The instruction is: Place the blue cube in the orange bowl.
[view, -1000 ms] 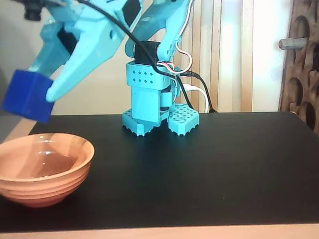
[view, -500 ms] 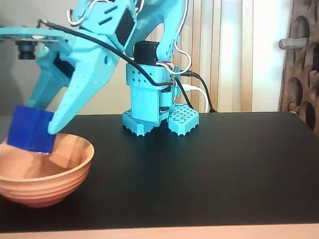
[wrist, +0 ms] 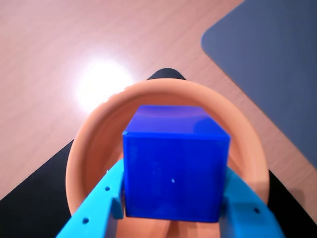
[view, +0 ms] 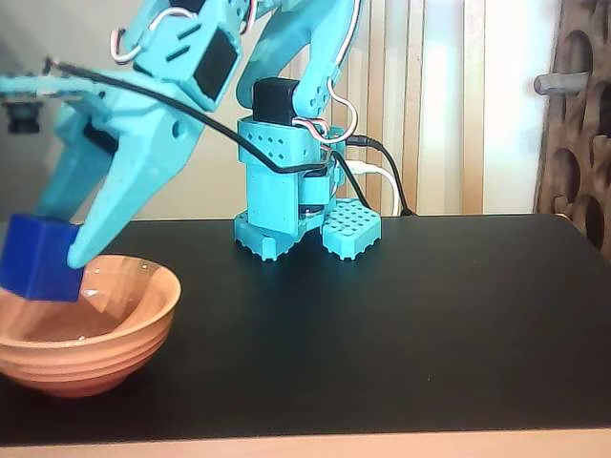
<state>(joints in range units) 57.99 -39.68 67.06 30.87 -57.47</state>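
Wrist view: glossy blue cube [wrist: 173,166] over round, smooth orange bowl [wrist: 94,144]

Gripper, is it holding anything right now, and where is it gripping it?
Yes. The gripper holds the blue cube, its fingers clamped on two opposite side faces, above the orange bowl.

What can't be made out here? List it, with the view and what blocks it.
- Bowl floor: in the wrist view the cube covers most of it; in the fixed view the near wall hides it.
- Bowl's left side: cut off by the fixed view's left edge.
- Tool fingertips: hidden behind the cube in the wrist view; only the finger sides show.
- Cube's underside and its gap to the bowl floor: unseen in both views.
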